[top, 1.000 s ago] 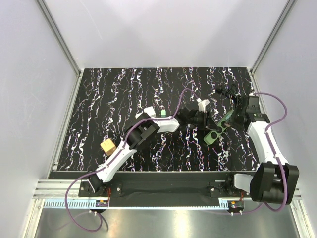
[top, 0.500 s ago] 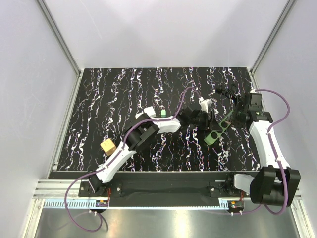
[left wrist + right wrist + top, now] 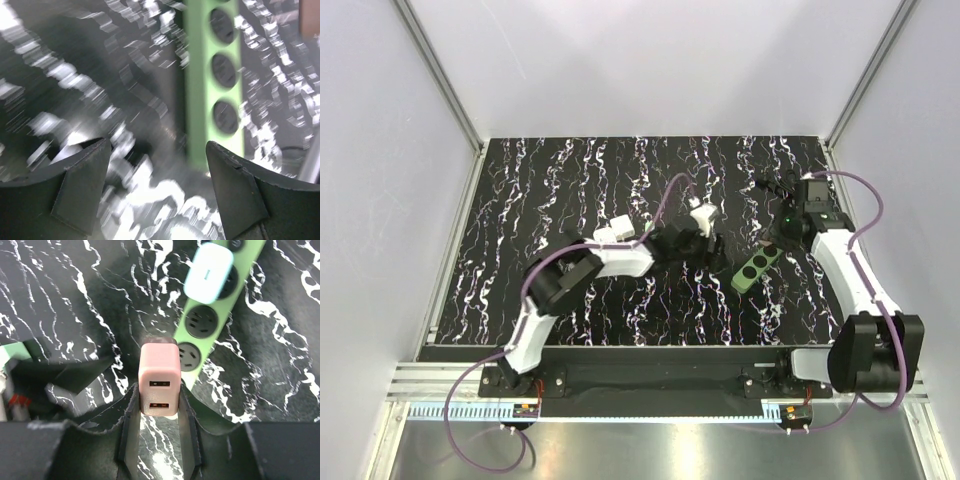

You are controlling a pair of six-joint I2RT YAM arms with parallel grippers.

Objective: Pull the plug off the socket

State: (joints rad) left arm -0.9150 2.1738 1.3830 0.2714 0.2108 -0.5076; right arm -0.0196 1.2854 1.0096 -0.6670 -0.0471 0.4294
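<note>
Plug point(image 3: 159, 371): small pink charger block, two USB ports facing the right wrist camera, clamped by its flat sides between the closed fingers of the right gripper point(image 3: 159, 390). Held just beside the socket point(image 3: 758, 266), over the nearest round outlets and apparently out of them, though prongs hidden behind the body. Probably light, rigid, smooth-shelled plastic; prone to slipping or twisting under a loose pinch. Best gripped square on the two broad sides, near mid-body, and drawn straight along the prongs rather than rocked. Green socket lying diagonally on the black marbled table point(image 3: 570, 180), right of centre, in front of the right arm; likely light enough to lift along with a plug unless pinned. White adapter point(image 3: 208, 274) seated in an outlet further along. Left gripper point(image 3: 156, 150) wide open and empty, hovering near one end of the socket, touching nothing visible.
</note>
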